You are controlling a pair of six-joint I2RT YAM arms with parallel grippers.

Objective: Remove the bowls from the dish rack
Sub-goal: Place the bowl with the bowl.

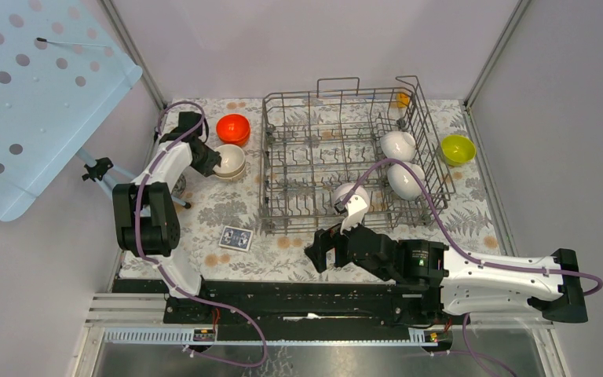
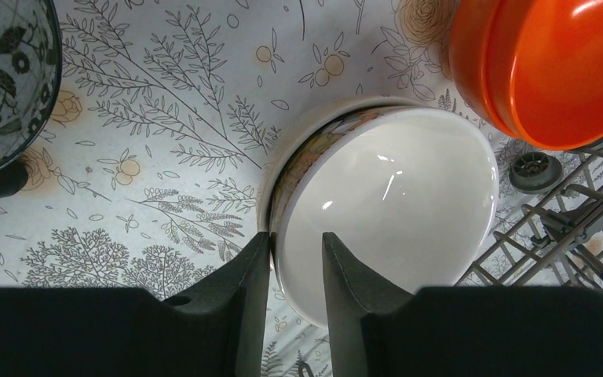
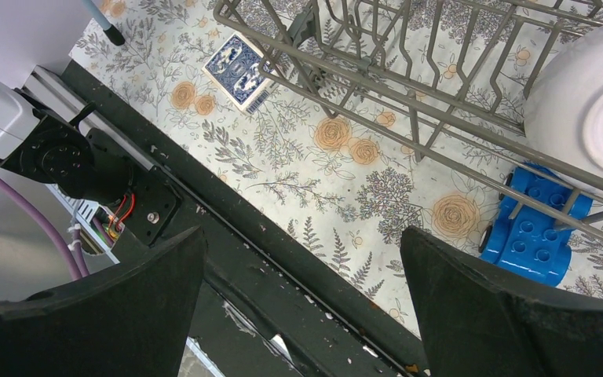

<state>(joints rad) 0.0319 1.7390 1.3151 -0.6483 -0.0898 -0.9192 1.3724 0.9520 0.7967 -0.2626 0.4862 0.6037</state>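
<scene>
- Nearest: black rail [image 1: 298, 294] along the counter's edge, carrying both arm bases.
- Just past it: right gripper [image 3: 302, 236], spread wide and pinching nothing, over the counter [image 1: 204, 212] by the dish rack's near side.
- Close by on the counter: blue-patterned card box [image 1: 236, 238], print too small to read; blue toy car [image 3: 534, 232] against the rack's near edge.
- Mid-counter: dish rack [image 1: 345, 157], grey wire, holding three bowls on edge in its right half: nearest white bowl [image 1: 351, 194], middle white bowl [image 1: 405, 180], far white bowl [image 1: 398, 144]. Small yellow-orange item [image 1: 402, 100] in the far right corner, too small to tell.
- Left of the rack: beige bowl [image 2: 392, 212] upright on the counter, seemingly nested in a second one. Left gripper [image 2: 296, 239] straddling its rim, one finger inside, one outside, slightly parted.
- Beside that gripper: dark flower-patterned round thing [image 2: 4, 78].
- Behind the beige bowl: two orange-red bowls [image 1: 233, 129], stacked upright.
- Right of the rack: yellow-green bowl [image 1: 457, 149], upright.
- Surface: white cloth printed with grey leaves and orange flowers.
- Room: pale grey walls; light blue perforated panel [image 1: 31, 86] far left.
</scene>
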